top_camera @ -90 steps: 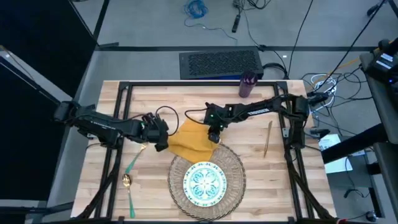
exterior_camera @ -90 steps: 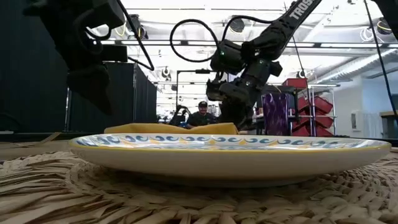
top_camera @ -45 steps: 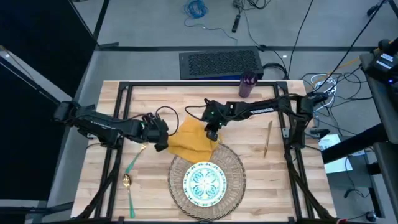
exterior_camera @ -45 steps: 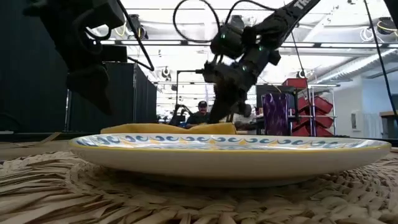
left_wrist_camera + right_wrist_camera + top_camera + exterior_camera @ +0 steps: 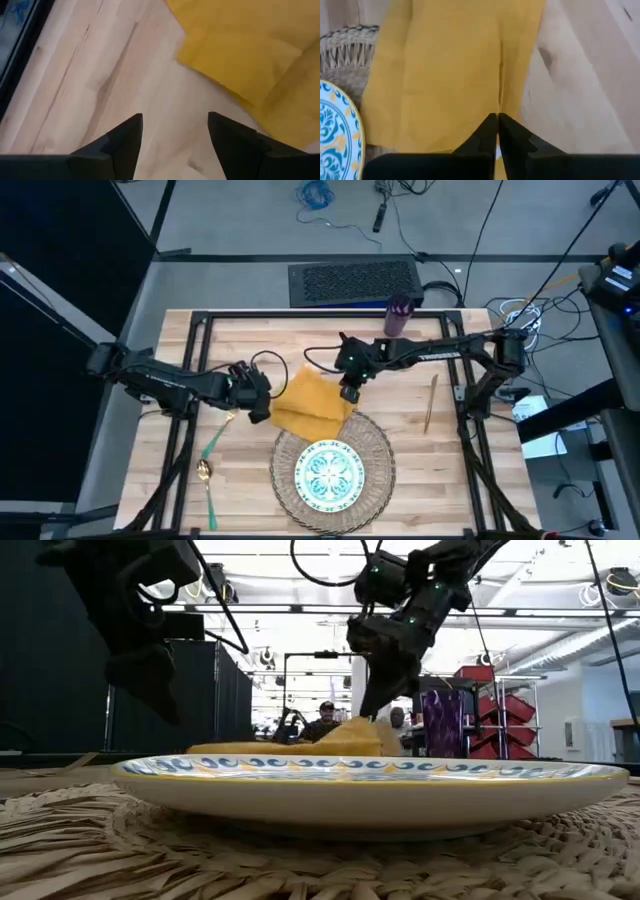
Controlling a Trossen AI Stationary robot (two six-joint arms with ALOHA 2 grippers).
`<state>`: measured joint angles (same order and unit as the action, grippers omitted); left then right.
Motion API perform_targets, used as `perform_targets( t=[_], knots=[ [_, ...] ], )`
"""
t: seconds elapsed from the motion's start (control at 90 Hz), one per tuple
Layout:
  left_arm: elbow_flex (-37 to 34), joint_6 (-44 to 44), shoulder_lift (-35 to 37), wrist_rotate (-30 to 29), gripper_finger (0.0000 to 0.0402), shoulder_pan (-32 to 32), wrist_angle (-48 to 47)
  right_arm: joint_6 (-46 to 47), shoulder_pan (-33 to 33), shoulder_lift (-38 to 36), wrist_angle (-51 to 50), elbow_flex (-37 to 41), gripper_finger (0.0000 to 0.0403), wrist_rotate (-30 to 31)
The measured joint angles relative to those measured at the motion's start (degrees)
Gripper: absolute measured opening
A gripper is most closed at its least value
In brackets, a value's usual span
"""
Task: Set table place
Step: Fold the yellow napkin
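Observation:
The mustard-yellow napkin (image 5: 308,406) lies on the table (image 5: 250,340), its near edge over the far rim of the wicker placemat (image 5: 375,450). The blue-green plate (image 5: 329,473) sits on the placemat. My right gripper (image 5: 348,392) stands over the napkin's right part, shut on it. At the napkin's left corner my left gripper (image 5: 263,409) hovers open with only bare wood between its fingers (image 5: 125,140). The green-handled fork (image 5: 216,438) and spoon (image 5: 206,480) lie at the near left, the knife (image 5: 430,404) at the right, the purple cup (image 5: 399,316) at the far edge. My right gripper pinches the napkin at its right part (image 5: 498,106) between its two fingertips, coming from above and pointing down. The pinched cloth rises into a small peak (image 5: 362,726). The rest of the napkin lies slack on the table and the placemat's rim. One layer or several, I cannot tell.
Black frame rails (image 5: 200,380) run along the table's left and right sides. A dark keyboard-like mat (image 5: 355,280) lies beyond the far edge. A person (image 5: 322,725) sits in the room behind. Bare wood shows right of the placemat, around the knife.
My right gripper has gone up and slightly toward the table's right edge. The napkin's right part has come up with it into a peak, while its left part stays flat on the table.

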<state>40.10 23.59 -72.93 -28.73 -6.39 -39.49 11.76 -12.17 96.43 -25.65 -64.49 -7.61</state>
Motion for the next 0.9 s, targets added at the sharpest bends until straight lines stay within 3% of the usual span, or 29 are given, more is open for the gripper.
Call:
perform_targets(
  t=[0.378, 0.544, 0.811, 0.9],
  knots=[
    [0.0, 0.04, 0.0, 0.75, 0.021, 0.0, 0.01, 4.42, 2.44, -0.21, -6.89, 0.04, 0.0, 0.75],
    [0.02, 0.04, 0.0, 0.87, 0.021, 0.0, 0.04, 6.22, 3.87, -0.21, -12.62, 0.07, 0.0, 8.49],
    [0.0, 1.17, 0.0, 1.31, 0.021, 0.0, 0.09, 7.31, 4.08, -0.18, -13.26, 0.09, 0.0, 9.5],
    [0.01, 1.44, 0.0, 1.82, 0.021, 0.0, 0.07, 8.35, 4.96, -0.46, -13.14, 0.14, 0.0, 12.31]
  ],
)
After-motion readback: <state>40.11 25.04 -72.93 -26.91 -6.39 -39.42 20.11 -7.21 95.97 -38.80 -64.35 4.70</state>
